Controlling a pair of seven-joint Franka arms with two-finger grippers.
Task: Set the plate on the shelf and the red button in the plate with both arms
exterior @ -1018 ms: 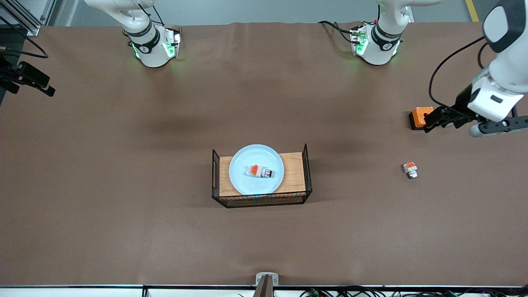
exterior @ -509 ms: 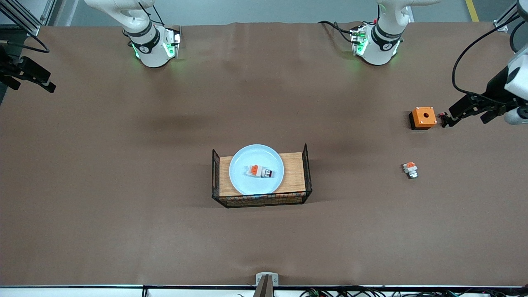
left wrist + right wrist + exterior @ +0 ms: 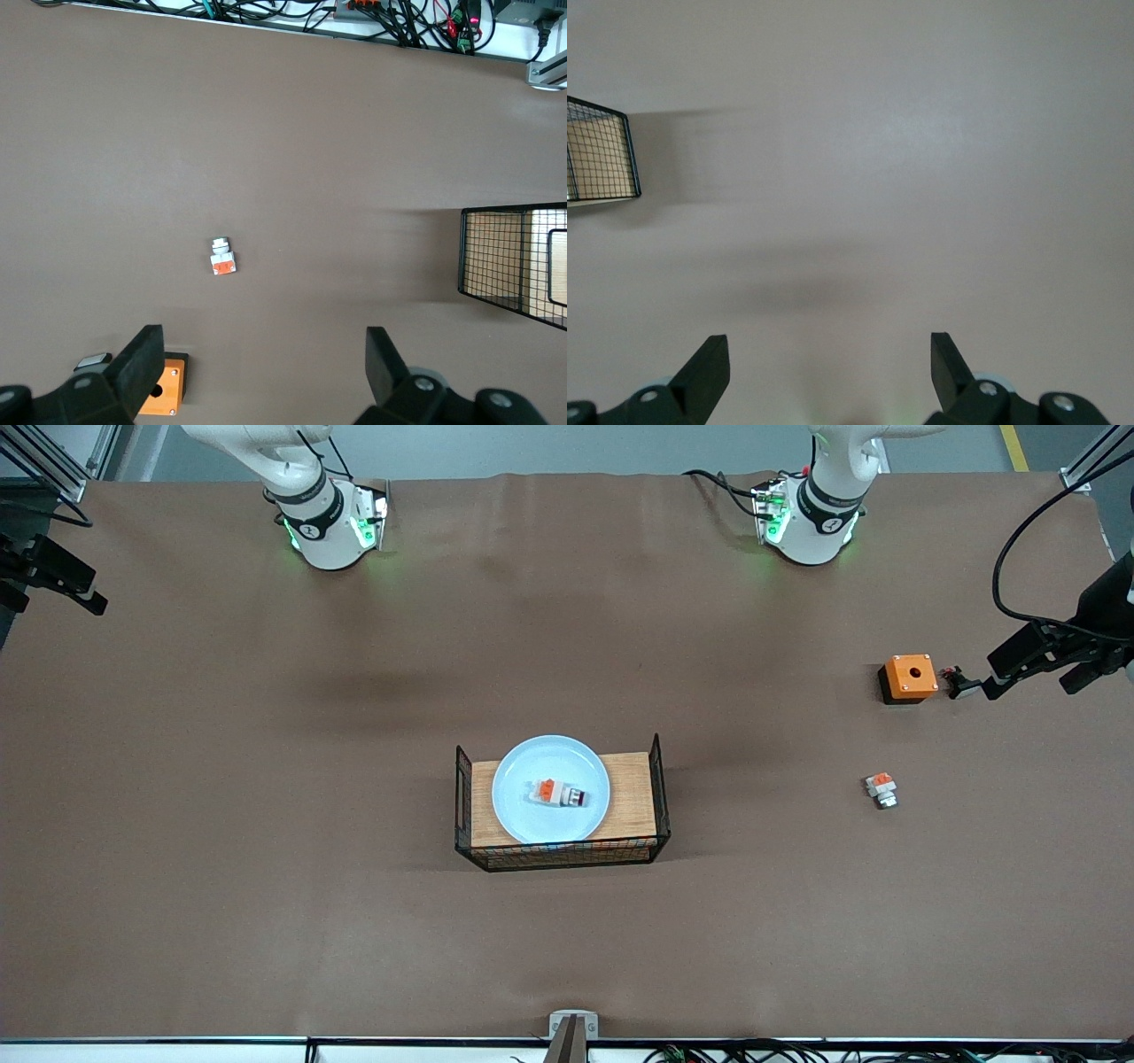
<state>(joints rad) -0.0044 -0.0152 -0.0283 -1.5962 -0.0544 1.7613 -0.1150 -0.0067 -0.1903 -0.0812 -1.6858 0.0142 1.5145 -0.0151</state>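
While the red-capped white-grey red button (image 3: 559,793) lies in the round pale blue plate (image 3: 532,817), left gripper (image 3: 261,367) and right gripper (image 3: 828,365) hang over bare brown tabletop (image 3: 266,824), fingers spread wide, empty.

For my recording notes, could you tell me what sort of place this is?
Most likely a robotics lab bench: two robot arm bases bolted at a brown-covered table, cable bundles along its edge, and staged props like a plate in a wire tray.
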